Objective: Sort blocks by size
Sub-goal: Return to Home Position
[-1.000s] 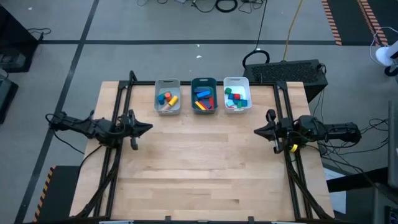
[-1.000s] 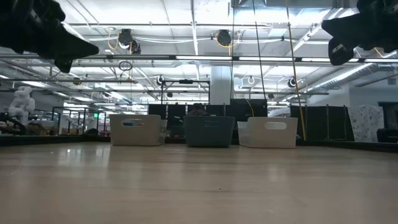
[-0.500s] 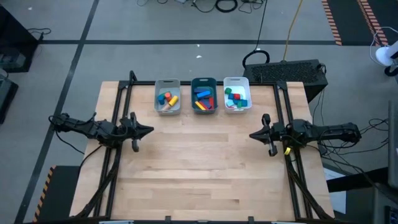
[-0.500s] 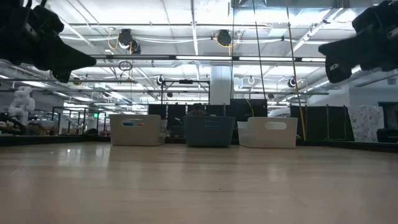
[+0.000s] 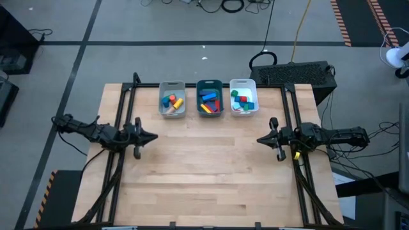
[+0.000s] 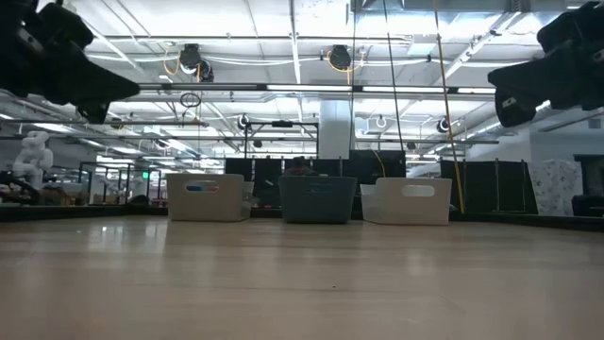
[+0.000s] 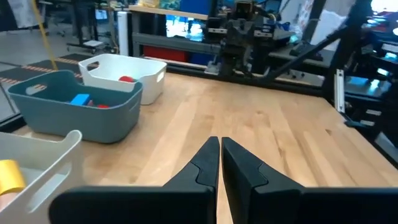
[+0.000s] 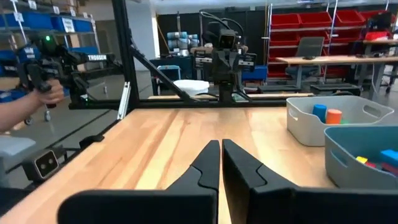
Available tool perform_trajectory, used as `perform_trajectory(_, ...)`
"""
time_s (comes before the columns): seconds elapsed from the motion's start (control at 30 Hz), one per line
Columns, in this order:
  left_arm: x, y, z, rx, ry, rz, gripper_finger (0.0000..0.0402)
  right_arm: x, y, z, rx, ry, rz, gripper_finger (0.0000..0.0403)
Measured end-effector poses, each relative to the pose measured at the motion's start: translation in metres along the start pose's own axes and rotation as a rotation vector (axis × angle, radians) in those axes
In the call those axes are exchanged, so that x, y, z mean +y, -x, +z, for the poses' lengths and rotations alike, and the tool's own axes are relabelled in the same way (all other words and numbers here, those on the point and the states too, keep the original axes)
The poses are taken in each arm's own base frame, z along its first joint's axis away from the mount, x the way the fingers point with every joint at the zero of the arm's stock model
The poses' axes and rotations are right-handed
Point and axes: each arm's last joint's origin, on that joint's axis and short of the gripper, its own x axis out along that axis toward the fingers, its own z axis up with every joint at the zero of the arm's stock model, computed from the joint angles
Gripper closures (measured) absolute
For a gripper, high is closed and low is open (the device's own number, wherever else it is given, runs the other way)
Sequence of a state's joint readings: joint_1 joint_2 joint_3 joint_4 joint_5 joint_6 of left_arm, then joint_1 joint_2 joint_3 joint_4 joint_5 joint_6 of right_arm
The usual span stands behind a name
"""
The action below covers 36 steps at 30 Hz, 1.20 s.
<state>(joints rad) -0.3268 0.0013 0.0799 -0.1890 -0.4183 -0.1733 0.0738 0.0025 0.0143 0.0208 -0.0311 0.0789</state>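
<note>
**A:** What is the left arm (image 5: 102, 133) doing?

**B:** It is hanging over the left edge of the bench (image 5: 204, 179) and pointing inward. The left jaws are pressing together, with nothing between them.

**A:** And where are the blocks sitting?

**B:** All of them are lying in three trays lined up along the far edge, well apart from both arms. The grey tray (image 5: 172, 83), the leftmost, is holding a blue cylinder (image 5: 165, 101) and an orange cylinder (image 5: 172, 97). In the right wrist view both are standing upright. A yellow cylinder (image 5: 177, 102) is lying on its side next to them, its long axis slanting across the tray.

**A:** And the middle one?

**B:** The teal tray (image 5: 209, 82) is carrying the long pieces. A blue bar (image 5: 208, 97) is lying flat at a slant, and a yellow bar (image 5: 206, 108) is slanting below it, beside a red piece (image 5: 216, 104). I cannot tell which way the red one is pointing.

**A:** The last tray?

**B:** The white tray (image 5: 243, 81) is holding short, chunky pieces packed close together: a green block (image 5: 234, 94), a blue block (image 5: 243, 99), a cyan block (image 5: 250, 105) and a red block (image 5: 237, 108). They are too small for me to tell which way they are pointing.

**A:** And on the right?

**B:** The right arm (image 5: 326, 136) is hanging over the right edge and pointing inward, facing the left arm. The right jaws are closing on nothing, their tips together.
</note>
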Motion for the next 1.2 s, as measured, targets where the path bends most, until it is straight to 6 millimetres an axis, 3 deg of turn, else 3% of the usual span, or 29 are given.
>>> perform_trajectory(0.3, -0.011, -0.001, -0.001, -0.111, -0.127, -0.168, 0.0382, 0.000, 0.000, 0.000, -0.002, 0.041, 0.001, 0.0403)
perform_trajectory(1.2, -0.010, -0.007, -0.007, -0.097, -0.125, -0.156, 0.0382, 0.000, 0.000, 0.000, 0.001, 0.097, -0.010, 0.0403)
